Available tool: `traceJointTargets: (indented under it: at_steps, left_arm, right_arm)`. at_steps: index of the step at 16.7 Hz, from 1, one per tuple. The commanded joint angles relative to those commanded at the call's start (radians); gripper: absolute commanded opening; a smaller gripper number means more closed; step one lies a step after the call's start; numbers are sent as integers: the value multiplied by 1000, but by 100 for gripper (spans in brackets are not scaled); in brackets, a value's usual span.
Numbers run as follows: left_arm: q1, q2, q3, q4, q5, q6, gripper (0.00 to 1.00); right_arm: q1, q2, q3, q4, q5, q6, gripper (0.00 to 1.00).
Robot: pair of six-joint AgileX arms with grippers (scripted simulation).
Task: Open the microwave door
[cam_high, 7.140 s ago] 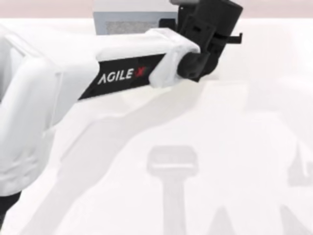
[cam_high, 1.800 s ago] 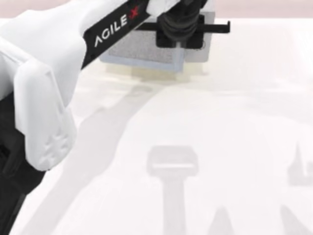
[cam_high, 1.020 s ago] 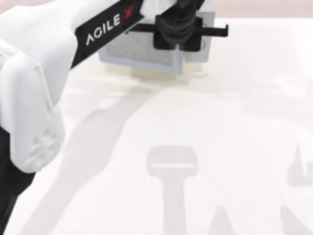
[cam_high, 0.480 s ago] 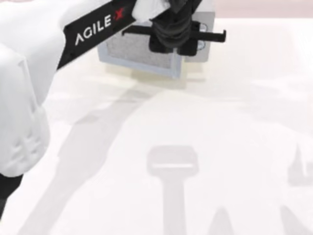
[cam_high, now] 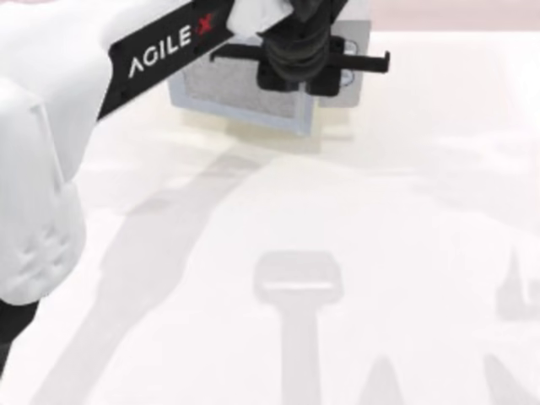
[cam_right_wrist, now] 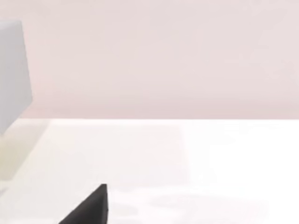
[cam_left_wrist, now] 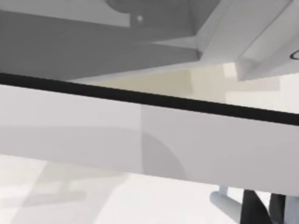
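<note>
- The microwave [cam_high: 350, 34] stands at the far edge of the table [cam_high: 405, 211], a little left of centre in the top view; only part of its light-grey body shows, at its right-hand end beside the arm.
- The microwave door [cam_high: 240, 89], grey with a speckled mesh window, stands swung out from the front; its right-hand free edge sits nearer than the control panel, and a strip of cream-tinted tabletop shows beneath it.
- One round knob [cam_high: 346, 78] on the control panel is partly visible just right of the wrist hardware.
- The left arm [cam_high: 160, 51] reaches from the near left across to the far side, its white link with the black lettered band crossing above the door's left part.
- The left gripper [cam_high: 299, 59] sits over the door's right-hand edge, just in front of the microwave; a thin black bar runs sideways through it.
- Finger state of the left gripper: cannot tell from either view.
- Left wrist view: very close to the door, whose pale face with a black edge line fills the frame, with cream-tinted tabletop and the grey interior beyond.
- Right arm: out of the top view; its wrist view shows the table, a pink backdrop and a corner of the microwave well off to the side. Its fingers cannot be judged.
</note>
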Motion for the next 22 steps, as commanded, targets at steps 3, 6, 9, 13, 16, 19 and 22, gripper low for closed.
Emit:
traceJointTargets:
  at_steps: [3,6,9,13,16,19,22]
  left_arm:
    - [0,0,0,0,0,0,0]
    - [0,0,0,0,0,0,0]
    - [0,0,0,0,0,0,0]
    - [-8,4,-1,0,5,-4,0]
    - [-1,-25,-42,24,12,21,0]
    - [9,-80,-132,67,35,70,0]
    - [13,-113,-187,96,53,104,0]
  right_arm:
    - [0,0,0,0,0,0,100]
    - [0,0,0,0,0,0,100]
    - [0,0,0,0,0,0,100]
    - [0,0,0,0,0,0,100]
    - [0,0,0,0,0,0,100]
    - [0,0,0,0,0,0,100]
    - [0,0,0,0,0,0,100]
